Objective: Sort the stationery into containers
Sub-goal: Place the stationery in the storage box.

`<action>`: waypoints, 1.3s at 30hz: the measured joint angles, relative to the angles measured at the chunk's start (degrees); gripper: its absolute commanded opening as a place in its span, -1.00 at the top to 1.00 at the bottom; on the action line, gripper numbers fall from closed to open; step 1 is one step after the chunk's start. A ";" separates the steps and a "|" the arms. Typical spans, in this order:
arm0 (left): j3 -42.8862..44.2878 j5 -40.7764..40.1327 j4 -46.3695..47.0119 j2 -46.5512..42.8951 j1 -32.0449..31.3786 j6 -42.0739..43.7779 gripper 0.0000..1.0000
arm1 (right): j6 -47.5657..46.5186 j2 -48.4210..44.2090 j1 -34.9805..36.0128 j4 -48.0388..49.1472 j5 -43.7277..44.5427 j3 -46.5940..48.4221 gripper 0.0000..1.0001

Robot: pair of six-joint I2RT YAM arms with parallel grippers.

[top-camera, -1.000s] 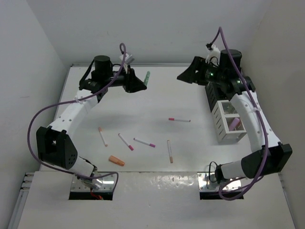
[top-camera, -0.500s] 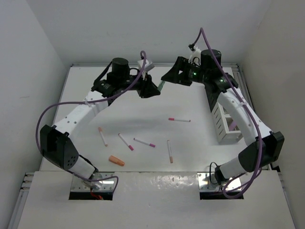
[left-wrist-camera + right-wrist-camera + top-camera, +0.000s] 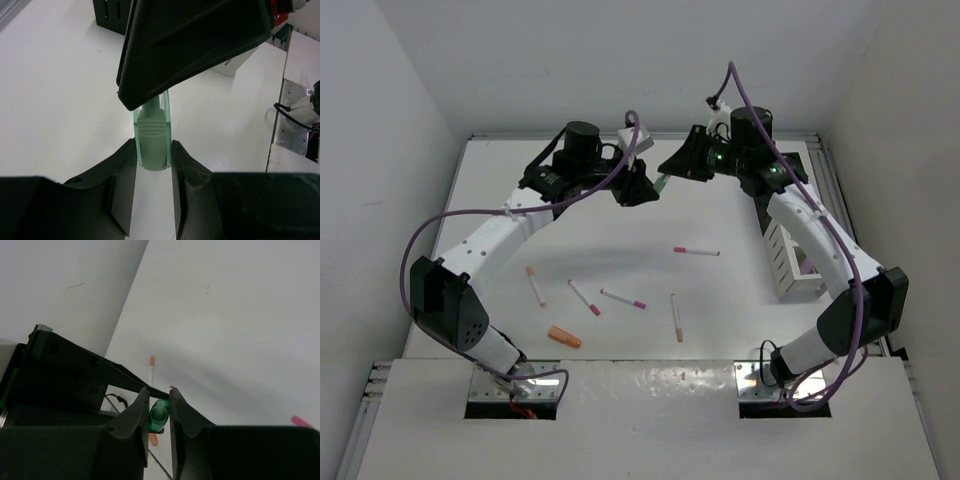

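Green catches the eye first from above: the mint-green piece [image 3: 662,182] hangs in the air between the two tools; the left tool [image 3: 649,189] has one end of it and the right tool [image 3: 669,174] meets it nose to nose from the opposite side, both raised off the surface [image 3: 580,235]; nearer the arm bases than either tool lie the white pens [image 3: 696,251] and the orange piece [image 3: 564,337], unsorted; the white rack [image 3: 798,265] stands back under the right tool's own arm.

From the left wrist, the left tool is closed on the piece, a pad tight against each side of its ribbed lower end; the right tool covers the upper end as one dark wedge, so its grip cannot be read here; the black holder [image 3: 111,12] sits well beyond it.

From the right wrist, the right tool's fingers [image 3: 137,425] are drawn in narrow, flush on both sides of the green end; it looks clamped.

I take this for a hand-over, best done in order: the right tool should pinch firmly before the left lets go; the left should open wide and back straight off along the piece, no sideways drag; a short hold on smooth plastic could let it twist or drop.
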 measured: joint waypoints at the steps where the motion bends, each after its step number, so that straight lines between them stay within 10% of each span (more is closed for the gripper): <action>1: 0.00 -0.22 -0.15 0.02 0.00 0.02 0.45 | -0.15 0.00 0.00 0.09 0.02 -0.24 0.94; 5: 0.11 -2.10 -0.61 0.09 -0.09 0.24 -0.99 | -2.08 -0.26 -0.28 -0.33 -0.02 -0.92 1.00; 20: 2.71 -10.36 -13.27 2.14 9.84 4.66 -1.00 | -23.52 -17.88 -41.29 -9.51 0.57 -14.25 1.00; 34: -5.66 -5.51 -17.75 3.21 16.17 10.91 -1.00 | -32.74 -11.06 -47.93 -3.80 3.78 -23.32 1.00; 39: -9.01 -3.04 -23.43 0.68 19.54 21.64 -1.00 | -33.97 -8.24 -47.19 -2.08 5.53 -23.82 0.30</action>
